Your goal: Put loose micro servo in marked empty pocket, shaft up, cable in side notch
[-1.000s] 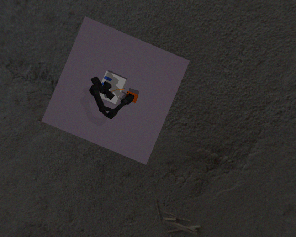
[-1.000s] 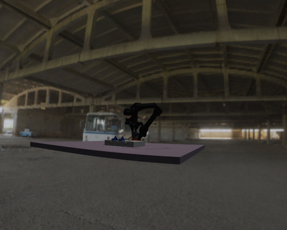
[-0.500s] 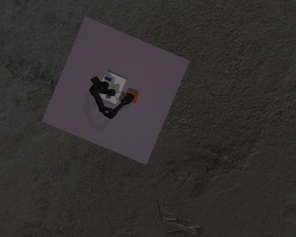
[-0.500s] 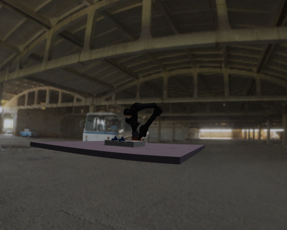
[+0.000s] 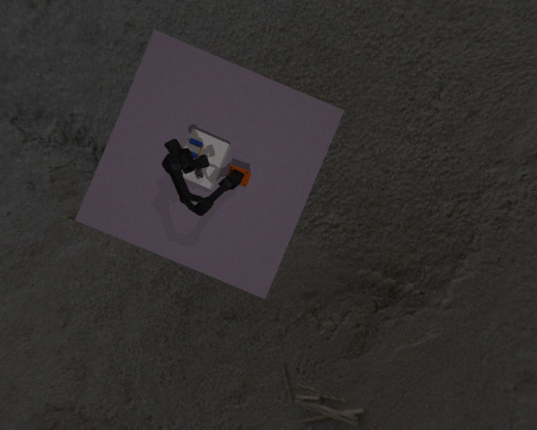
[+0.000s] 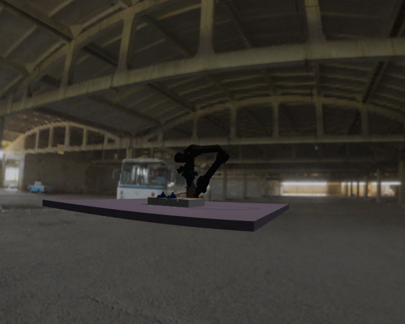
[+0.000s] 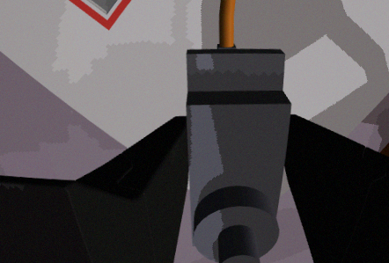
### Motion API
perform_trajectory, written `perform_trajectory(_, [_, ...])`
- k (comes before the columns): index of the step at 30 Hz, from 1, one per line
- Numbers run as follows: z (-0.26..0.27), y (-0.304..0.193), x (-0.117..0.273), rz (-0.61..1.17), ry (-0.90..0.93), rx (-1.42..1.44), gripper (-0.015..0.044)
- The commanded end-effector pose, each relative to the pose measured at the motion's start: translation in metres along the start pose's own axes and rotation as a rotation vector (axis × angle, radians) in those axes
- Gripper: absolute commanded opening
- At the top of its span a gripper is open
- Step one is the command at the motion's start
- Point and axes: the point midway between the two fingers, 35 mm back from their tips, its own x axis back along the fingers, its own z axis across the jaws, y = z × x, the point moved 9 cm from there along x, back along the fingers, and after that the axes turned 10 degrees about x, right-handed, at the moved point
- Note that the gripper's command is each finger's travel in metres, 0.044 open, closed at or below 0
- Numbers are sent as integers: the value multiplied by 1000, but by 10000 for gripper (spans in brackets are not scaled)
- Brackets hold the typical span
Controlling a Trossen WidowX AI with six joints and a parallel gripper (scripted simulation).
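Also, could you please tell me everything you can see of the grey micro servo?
The grey micro servo is a smooth, plastic-looking block, with a stepped ledge at one end and a round boss carrying a darker shaft at the other. An orange cable leaves the ledge end. The gripper is shut on it, a black finger against each side. It is outside the red-outlined pocket, whose corner shows at the wrist view's upper left. Its underside is hidden.

Between my pincer (image 7: 234, 128) I see a smooth, matt grey servo (image 7: 238, 147), plastic-looking; its orange cable (image 7: 227, 10) seems smooth too (faintly glossy, even).
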Motion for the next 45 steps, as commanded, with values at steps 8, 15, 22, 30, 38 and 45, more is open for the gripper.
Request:
perform_trajectory(8, [0, -1, 0, 1, 4, 382, 0])
perform_trajectory(15, [0, -1, 0, 1, 4, 624, 0])
perform_trajectory(22, [0, -1, 0, 0, 4, 844, 0])
perform_trajectory(30, [3, 3, 0, 0, 4, 850, 0])
perform_trajectory(38, [22, 26, 1, -2, 4, 851, 0])
perform_trajectory(45, [39, 47, 1, -3, 5, 853, 0])
